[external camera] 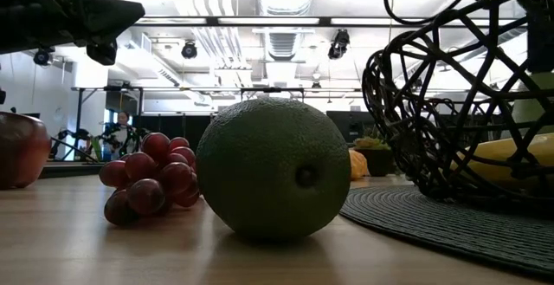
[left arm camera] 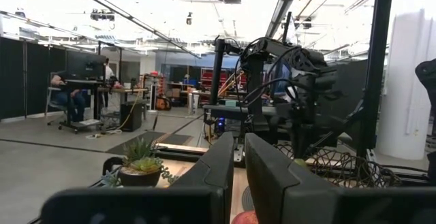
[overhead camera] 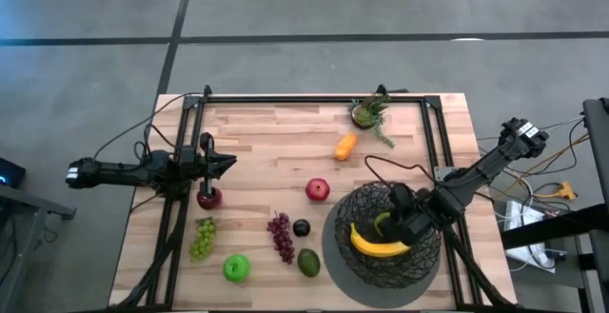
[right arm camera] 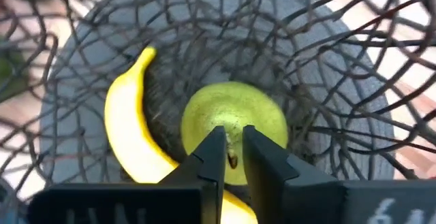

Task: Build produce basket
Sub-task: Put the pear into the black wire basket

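Hovering inside the dark woven wire basket [overhead camera: 385, 234], my right gripper [right arm camera: 231, 157] pinches the green pear [right arm camera: 235, 132] by its stem beside the yellow banana [right arm camera: 128, 132]; my left gripper [overhead camera: 225, 164], nearly closed, waits high above the table behind the red apple [overhead camera: 208, 197].

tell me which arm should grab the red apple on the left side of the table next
Left. The left claw hangs high above the table on that red apple's side, fingers nearly closed and empty. The right claw is down in the basket over the green pear, beside the banana.
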### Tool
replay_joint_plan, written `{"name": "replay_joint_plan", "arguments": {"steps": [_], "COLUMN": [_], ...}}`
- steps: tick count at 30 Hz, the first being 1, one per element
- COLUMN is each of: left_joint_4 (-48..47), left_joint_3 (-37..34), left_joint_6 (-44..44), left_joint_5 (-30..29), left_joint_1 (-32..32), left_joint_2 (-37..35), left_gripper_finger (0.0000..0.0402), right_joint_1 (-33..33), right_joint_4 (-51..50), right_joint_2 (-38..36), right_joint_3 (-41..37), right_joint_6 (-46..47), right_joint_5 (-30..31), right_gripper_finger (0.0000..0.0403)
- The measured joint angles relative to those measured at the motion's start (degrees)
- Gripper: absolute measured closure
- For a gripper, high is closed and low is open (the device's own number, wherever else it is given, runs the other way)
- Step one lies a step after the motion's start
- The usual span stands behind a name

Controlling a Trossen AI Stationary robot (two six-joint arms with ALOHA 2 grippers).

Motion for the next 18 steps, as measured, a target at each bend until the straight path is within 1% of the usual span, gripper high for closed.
{"name": "replay_joint_plan", "arguments": {"steps": [4,12,18], "left_joint_4": [0.00,0.00,0.00], "left_joint_3": [0.01,0.01,0.00], "left_joint_6": [0.02,0.02,0.02], "left_joint_5": [0.00,0.00,0.00], "left_joint_1": [0.00,0.00,0.00], "left_joint_2": [0.00,0.00,0.00], "left_gripper_finger": [0.0380,0.0380,0.0380], "right_joint_1": [-0.01,0.00,0.00], "right_joint_4": [-1.75,-2.88,-2.36], "right_joint_2": [-0.07,-1.03,-3.93], "right_joint_3": [0.14,0.46,0.46], "right_joint_6": [2.22,2.66,2.84], "right_joint_5": [1.49,1.55,1.53], "right_gripper_finger": [0.0330,0.0254,0.0221]}}
